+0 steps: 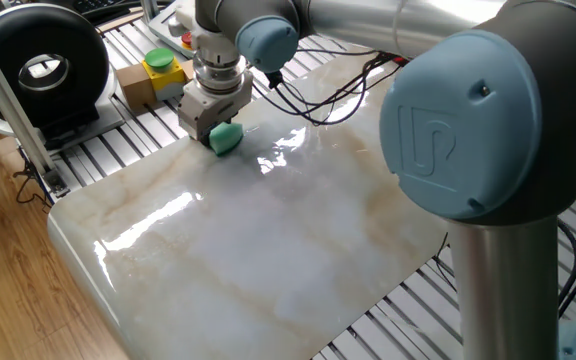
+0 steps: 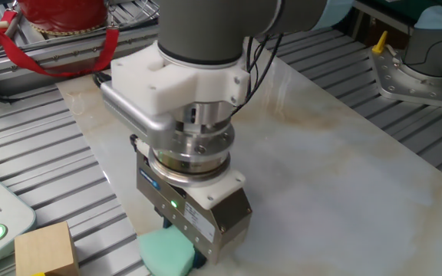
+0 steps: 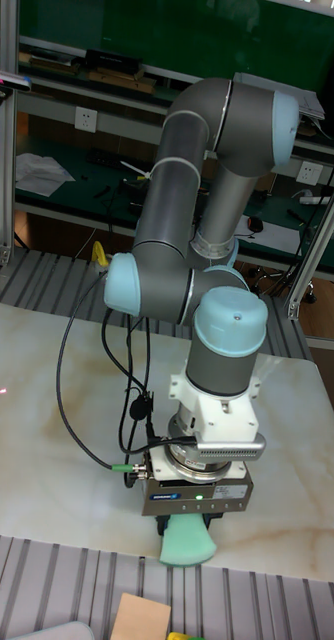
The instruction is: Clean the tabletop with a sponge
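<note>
Tool (image 3: 188,524) clamped on sponge (image 3: 187,541), lower centre of frame, apparently touching worktop (image 3: 47,440). Soft, light foam; hold its upper half, lower edge wiping.

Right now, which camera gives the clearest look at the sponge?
The tall fixed view: the sponge hangs below the gripper in full outline at the tabletop edge. The other fixed view crops it at the frame bottom; one fixed view shows it small and distant.
</note>
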Tool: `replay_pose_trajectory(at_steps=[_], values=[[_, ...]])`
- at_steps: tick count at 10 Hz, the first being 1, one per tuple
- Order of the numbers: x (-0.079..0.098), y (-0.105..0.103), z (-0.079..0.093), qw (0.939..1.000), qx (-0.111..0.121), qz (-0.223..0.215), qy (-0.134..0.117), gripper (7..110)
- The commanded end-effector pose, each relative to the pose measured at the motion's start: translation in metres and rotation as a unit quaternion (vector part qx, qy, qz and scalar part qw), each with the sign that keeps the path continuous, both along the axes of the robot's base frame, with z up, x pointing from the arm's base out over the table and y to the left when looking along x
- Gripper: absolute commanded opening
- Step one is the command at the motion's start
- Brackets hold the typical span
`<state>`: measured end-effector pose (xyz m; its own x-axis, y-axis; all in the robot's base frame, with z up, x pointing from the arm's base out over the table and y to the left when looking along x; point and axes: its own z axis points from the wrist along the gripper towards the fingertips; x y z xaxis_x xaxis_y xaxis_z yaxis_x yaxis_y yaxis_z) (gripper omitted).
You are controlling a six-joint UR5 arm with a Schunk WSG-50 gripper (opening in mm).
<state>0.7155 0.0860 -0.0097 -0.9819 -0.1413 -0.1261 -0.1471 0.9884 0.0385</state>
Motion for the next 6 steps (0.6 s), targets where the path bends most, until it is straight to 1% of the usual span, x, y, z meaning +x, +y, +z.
replay_pose_trajectory(at_steps=[1, 5, 6], values=[[0.000, 0.011, 0.002, 0.9999, 0.005, -0.010, 0.000, 7], [-0.003, 0.030, 0.005, 0.9995, 0.009, -0.031, 0.005, 7], [-0.005, 0.038, 0.005, 0.9990, 0.016, -0.041, 0.010, 7]])
